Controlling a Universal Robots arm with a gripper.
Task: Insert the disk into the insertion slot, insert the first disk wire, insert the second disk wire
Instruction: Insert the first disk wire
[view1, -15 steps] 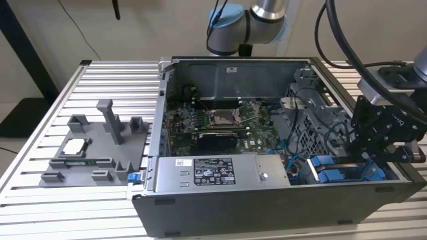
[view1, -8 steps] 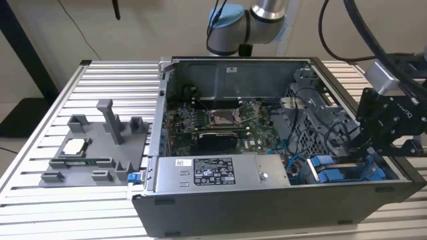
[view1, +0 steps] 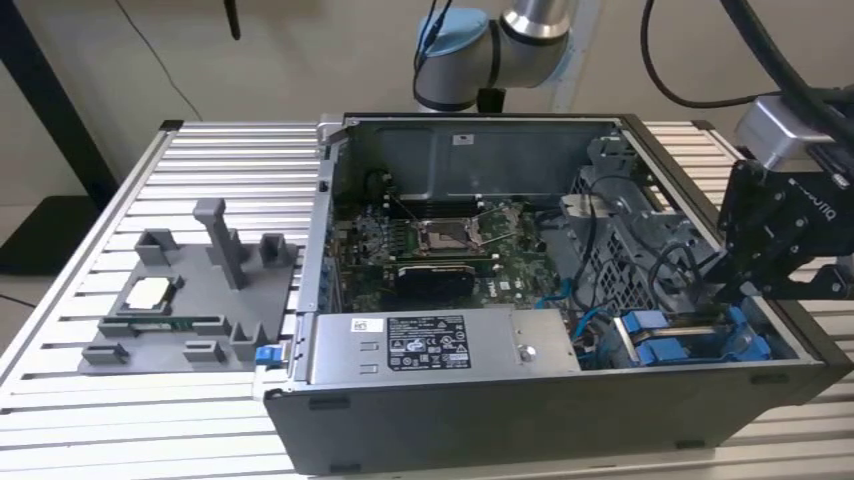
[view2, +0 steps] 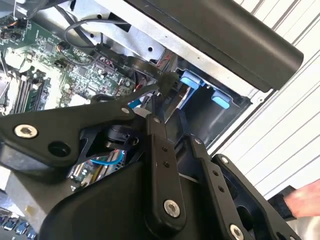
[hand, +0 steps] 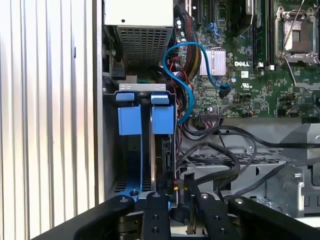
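Plug work at the drive bay, with the disk already in.

Starting from the exterior view's left, we pass the parts tray and the grey power box (view1: 441, 345), then reach the gripper (view1: 731, 290) at the case's far corner. The disk (hand: 162, 119), known by its blue carrier, sits in the insertion slot (hand: 142, 87). We think the fingers (hand: 152, 215) are part open and empty just beside it. To do this well, we would hold the plug straight, line it up with the disk's socket, push softly, and stay clear of the blue cable (hand: 187, 75). The exterior view gives us the whole case. The first wrist view gives us the tabs and fingers up close.
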